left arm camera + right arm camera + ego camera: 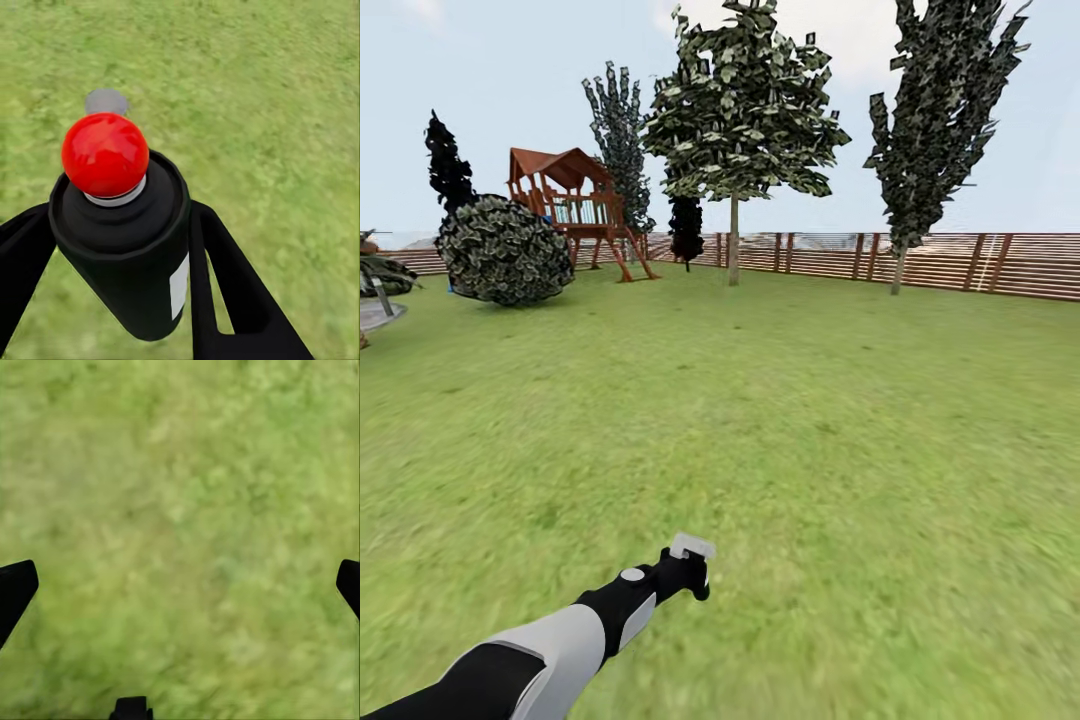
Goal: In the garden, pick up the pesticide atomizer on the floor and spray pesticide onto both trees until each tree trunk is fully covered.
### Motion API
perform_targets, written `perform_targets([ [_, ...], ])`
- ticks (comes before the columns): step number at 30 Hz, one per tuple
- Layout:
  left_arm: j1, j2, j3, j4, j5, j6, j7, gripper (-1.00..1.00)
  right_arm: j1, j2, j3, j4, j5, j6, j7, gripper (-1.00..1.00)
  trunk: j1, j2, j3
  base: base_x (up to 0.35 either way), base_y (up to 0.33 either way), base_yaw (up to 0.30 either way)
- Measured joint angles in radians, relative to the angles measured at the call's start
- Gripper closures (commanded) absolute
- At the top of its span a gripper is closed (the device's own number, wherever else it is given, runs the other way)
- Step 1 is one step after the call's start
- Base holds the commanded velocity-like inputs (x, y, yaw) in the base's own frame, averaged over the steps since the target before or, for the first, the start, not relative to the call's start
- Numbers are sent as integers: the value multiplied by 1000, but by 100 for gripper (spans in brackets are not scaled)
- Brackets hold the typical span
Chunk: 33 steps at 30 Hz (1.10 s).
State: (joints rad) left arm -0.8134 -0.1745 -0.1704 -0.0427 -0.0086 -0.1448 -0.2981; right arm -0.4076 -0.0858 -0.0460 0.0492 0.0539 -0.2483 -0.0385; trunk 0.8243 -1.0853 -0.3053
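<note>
My left gripper (685,577) is shut on the pesticide atomizer (691,547), held low over the lawn at the bottom of the head view. In the left wrist view the atomizer (124,247) is a dark bottle with a white label and a red ball on top, clamped between both black fingers (225,277). A broadleaf tree (740,90) with a thin bare trunk (733,245) stands far ahead by the fence. A second, taller leafy tree (940,110) rises to its right on a slim trunk (899,270). My right gripper (184,585) is open over bare grass.
A brown slat fence (960,262) closes the far side of the lawn (790,400). A wooden play tower (575,205) and a big round bush (505,250) stand at the back left, with dark narrow trees (448,165) around them. A grey object (375,295) sits at the left edge.
</note>
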Motion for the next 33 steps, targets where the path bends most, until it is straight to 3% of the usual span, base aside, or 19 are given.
perform_targets([
  [33, 0, 0, 1, -1, 0, 0, -1, 100, 0, 0, 0, 0, 0, 1, 0, -100, 0, 0, 0, 700, 0, 0],
])
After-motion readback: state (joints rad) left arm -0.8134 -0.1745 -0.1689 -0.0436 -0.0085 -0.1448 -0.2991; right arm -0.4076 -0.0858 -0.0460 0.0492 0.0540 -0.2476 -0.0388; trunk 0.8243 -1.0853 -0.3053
